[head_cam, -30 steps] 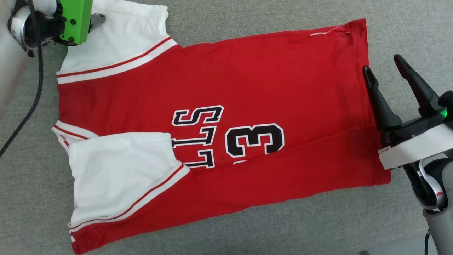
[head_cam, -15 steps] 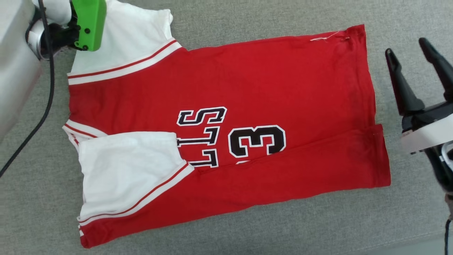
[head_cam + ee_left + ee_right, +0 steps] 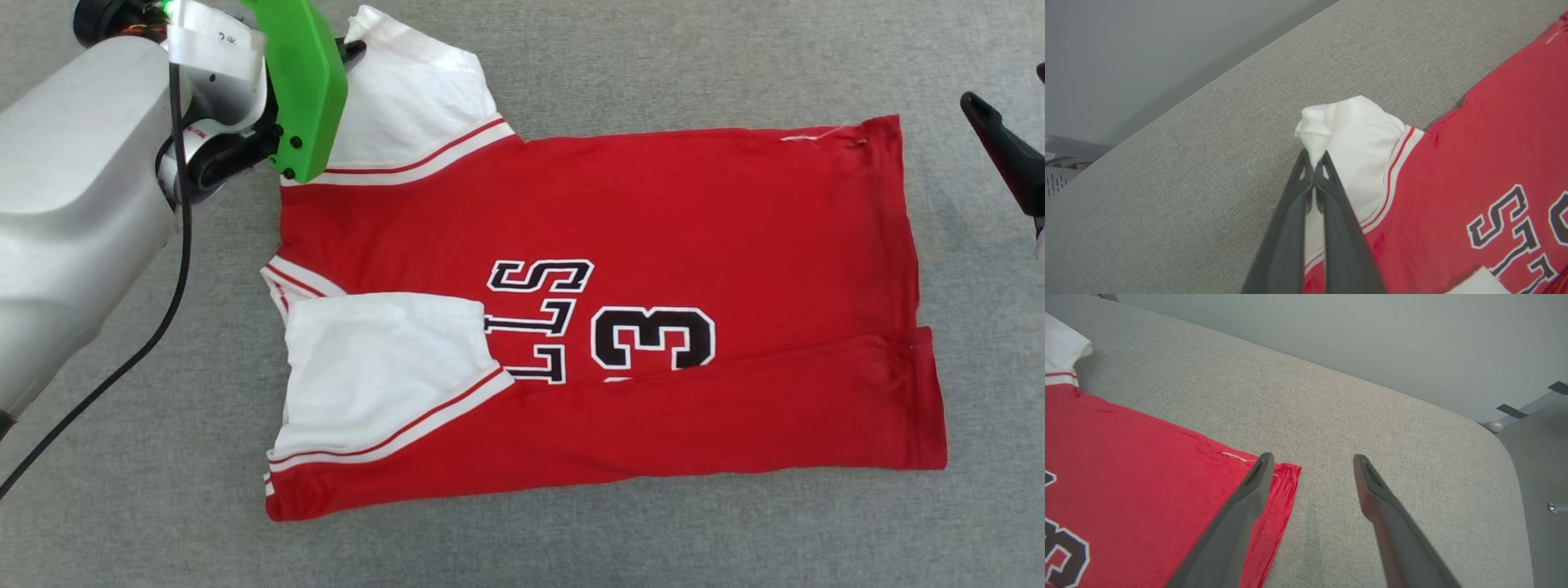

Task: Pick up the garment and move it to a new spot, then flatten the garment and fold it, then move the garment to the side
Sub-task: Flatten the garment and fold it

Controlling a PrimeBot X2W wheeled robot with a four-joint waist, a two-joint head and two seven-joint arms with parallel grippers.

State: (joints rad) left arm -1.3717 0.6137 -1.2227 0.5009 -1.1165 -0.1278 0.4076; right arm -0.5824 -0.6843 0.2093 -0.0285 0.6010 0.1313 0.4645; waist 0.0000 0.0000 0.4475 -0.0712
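The garment (image 3: 653, 220), a red shirt with white short sleeves, lies spread on the grey cloth-covered counter (image 3: 735, 539). In the head view its neck points to the left and its hem to the right. The black letters with white outline (image 3: 535, 322) and the number "3" (image 3: 653, 337) lie sideways on the chest. The near long edge of the red body is folded up over itself, and it covers the lowest part of the print. The near sleeve (image 3: 384, 367) is folded in onto the chest and hides part of the letters. The far sleeve (image 3: 416, 106) lies out on the counter beyond the shoulder. The left claw (image 3: 1314, 157) has its two dark fingers pressed together on the outer corner of this far sleeve. A small bunch of white cloth stands up past the tips, and this corner is raised a little from the counter. In the head view a green part (image 3: 302, 90) on the left wrist covers the claw almost fully. Beside it are the pale forearm (image 3: 65, 204) and a black cable (image 3: 175, 269) that hangs down from it. The right claw (image 3: 1313, 459) is spread wide and grips nothing. In its own wrist view one finger crosses in front of the far hem corner, with bare counter between the two fingers. In the head view one of its fingers (image 3: 1008, 159) shows at the right edge, apart from the hem.
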